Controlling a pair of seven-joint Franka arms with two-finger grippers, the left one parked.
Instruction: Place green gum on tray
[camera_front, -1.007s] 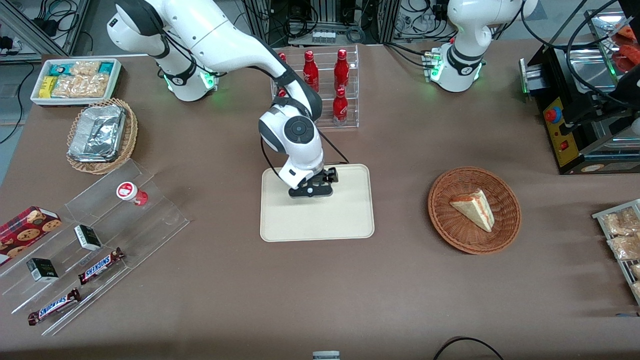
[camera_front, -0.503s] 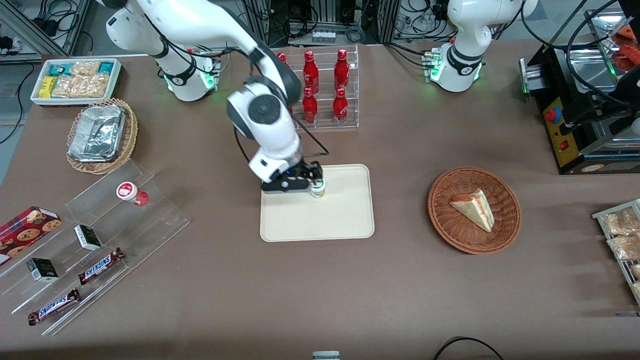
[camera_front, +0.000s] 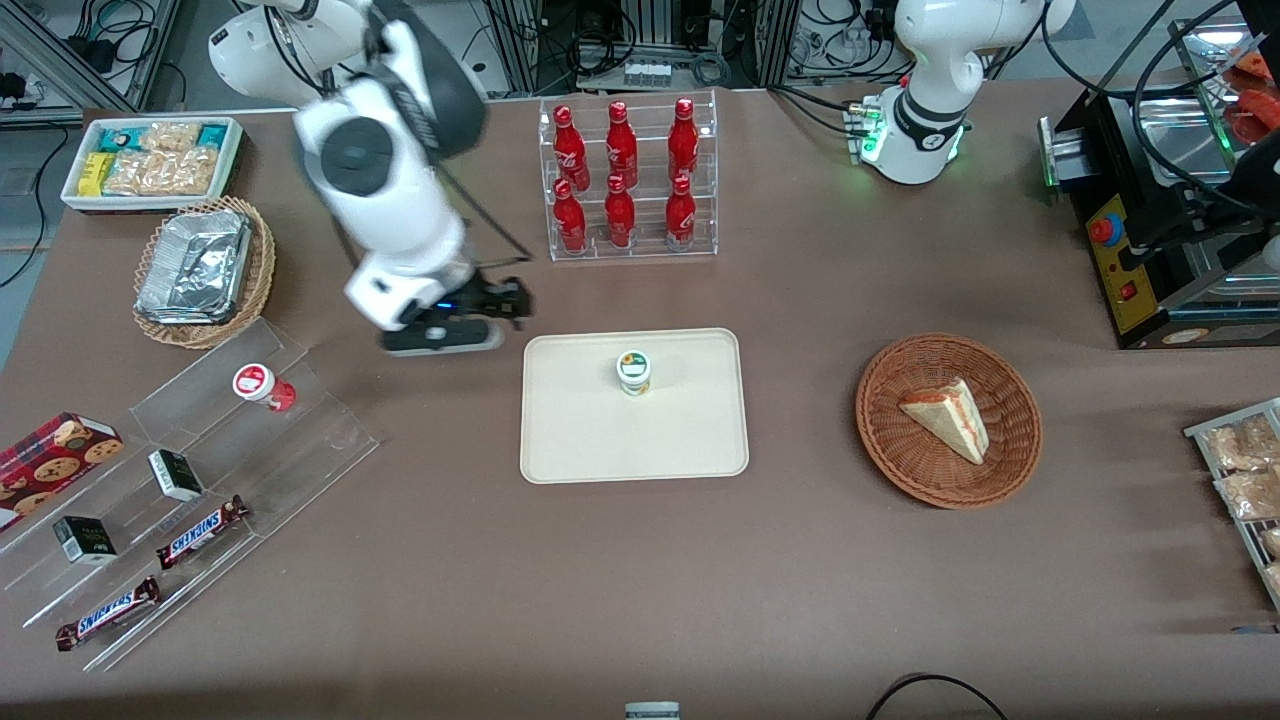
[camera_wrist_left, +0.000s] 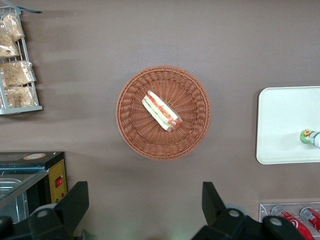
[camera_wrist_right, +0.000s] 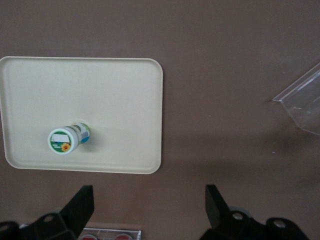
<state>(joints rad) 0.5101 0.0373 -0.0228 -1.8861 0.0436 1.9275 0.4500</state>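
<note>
Brown worktop (camera_front: 640, 560) carries our tray (camera_front: 690, 450), and the gum (camera_front: 633, 373) now stands upright on it, released. Our pincer (camera_front: 470, 318), fingers spread and empty, has pulled away toward the working arm's end since a moment ago; placement looks done.

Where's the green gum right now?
The green gum stands upright on the tray, clear of its rim. The open gripper hangs empty above bare table beside the tray, toward the working arm's end.
</note>
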